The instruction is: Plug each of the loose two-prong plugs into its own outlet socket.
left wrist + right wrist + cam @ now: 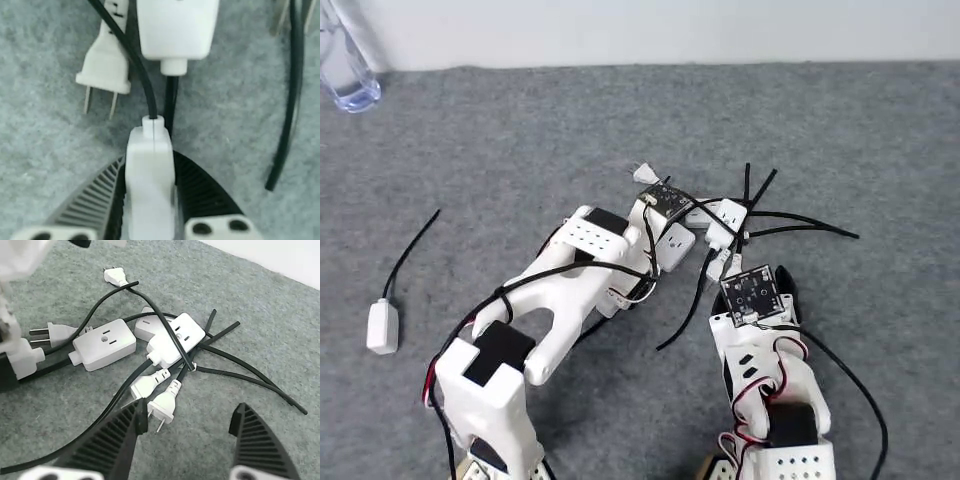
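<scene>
My left gripper (pixel 150 160) is shut on a white outlet socket (pixel 150 190) whose black cord leaves from the end pointing away. Just ahead of it lie a white outlet socket (pixel 177 30) and a loose two-prong plug (pixel 102 70). My right gripper (pixel 191 415) hangs open above the carpet, with one loose plug (pixel 162 405) by its finger (pixel 120 440) and another plug (pixel 147 385) a little further on. Beyond them lie two sockets (pixel 105 342) (pixel 177 340) among crossing black cords. In the high view both grippers (pixel 655 225) (pixel 735 262) meet at this cluster.
A further plug (pixel 645 175) lies at the far edge of the cluster. A lone white piece on a short black cord (pixel 380 325) sits far left on the grey carpet (pixel 520 140). A clear container (pixel 345 75) stands at the back left corner. Stray cords (pixel 800 225) fan out to the right.
</scene>
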